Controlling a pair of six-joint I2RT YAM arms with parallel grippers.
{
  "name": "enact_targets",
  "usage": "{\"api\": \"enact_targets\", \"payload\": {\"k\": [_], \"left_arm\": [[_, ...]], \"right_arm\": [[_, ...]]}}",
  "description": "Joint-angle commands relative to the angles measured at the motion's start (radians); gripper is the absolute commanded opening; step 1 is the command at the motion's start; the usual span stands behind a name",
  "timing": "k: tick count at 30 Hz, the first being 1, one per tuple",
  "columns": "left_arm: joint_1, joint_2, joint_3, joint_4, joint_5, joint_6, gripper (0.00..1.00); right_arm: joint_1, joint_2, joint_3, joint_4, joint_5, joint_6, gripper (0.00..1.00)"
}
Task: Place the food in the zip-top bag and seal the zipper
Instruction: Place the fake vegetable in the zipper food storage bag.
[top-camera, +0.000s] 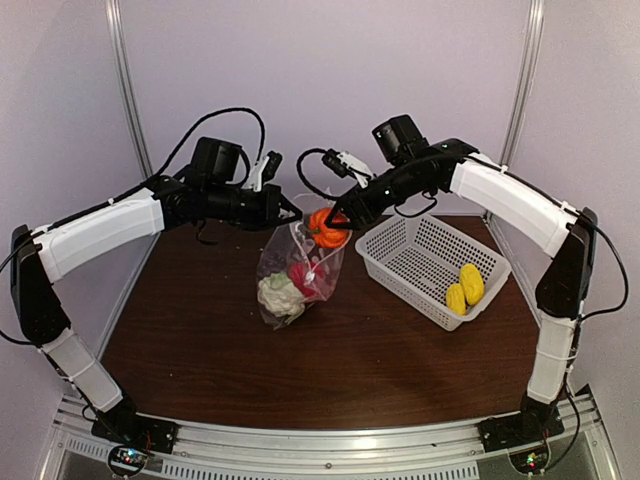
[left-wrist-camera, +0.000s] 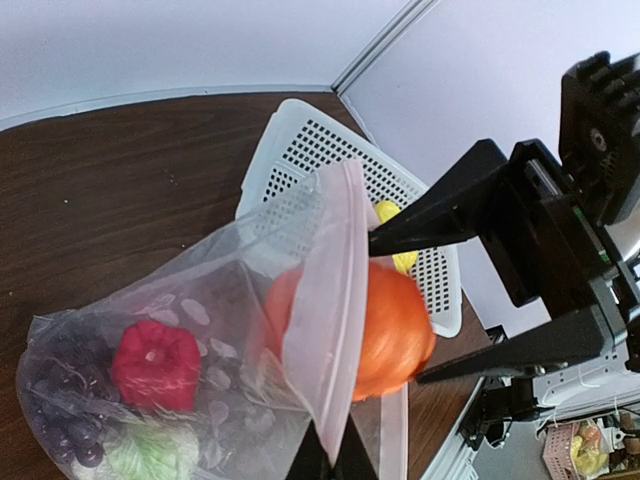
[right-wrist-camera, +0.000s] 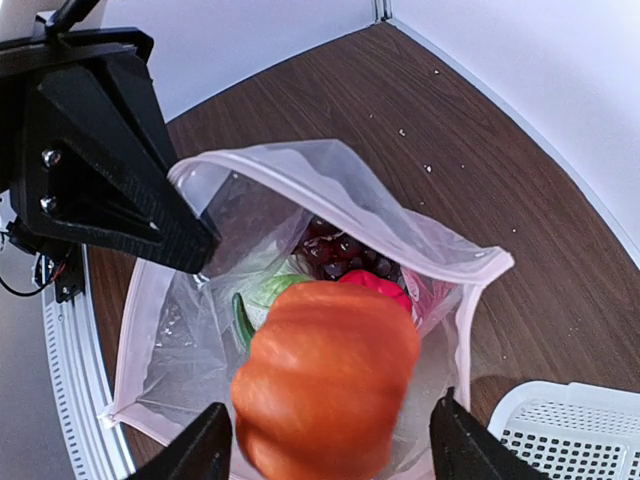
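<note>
— At the middle of the dark brown wooden desk (top-camera: 200, 360), what is the left gripper (left-wrist-camera: 330, 458) doing?
— It is clenched on the upper edge of the clear crinkly plastic zip-top bag (top-camera: 272, 262). It holds that edge up while the bag's bottom rests on the wood.
— And the thin clear press-seal zipper (left-wrist-camera: 335, 290)?
— Unsealed. The mouth gapes wide in the right wrist view.
— The right gripper (right-wrist-camera: 330, 450)?
— It is letting go of the orange ribbed toy piece (right-wrist-camera: 325, 385), with one finger on each side. The piece hangs right at the bag's mouth, and in the left wrist view the mouth's band half covers it.
— What lies inside?
— A red toy pepper (left-wrist-camera: 155, 362), a dark red toy grape bunch (left-wrist-camera: 60, 425) and a white toy cauliflower (top-camera: 280, 297) with green leaves. All three are at the bottom, crowded together.
— Anything outside the bag?
— Two yellow toy pieces (top-camera: 465, 287) lie side by side at the near end of the white mesh plastic basket (top-camera: 385, 232). The basket stands on the desk to the right of the bag, near it but not touching.
</note>
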Motion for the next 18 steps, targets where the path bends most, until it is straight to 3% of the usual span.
{"api": "enact_targets", "payload": {"k": [1,9,18], "left_arm": [[0.006,-0.012,-0.005,0.05,0.012,-0.009,0.0],[0.006,0.001,-0.01,0.052,0.013,-0.01,0.0],[0.006,0.01,-0.004,0.067,0.023,-0.006,0.0]], "right_arm": [[0.02,-0.013,0.058,-0.053,0.042,-0.033,0.73],[-0.031,-0.145,0.011,-0.088,0.059,-0.07,0.75],[-0.297,-0.307,-0.246,-0.144,0.126,-0.133,0.75]]}}
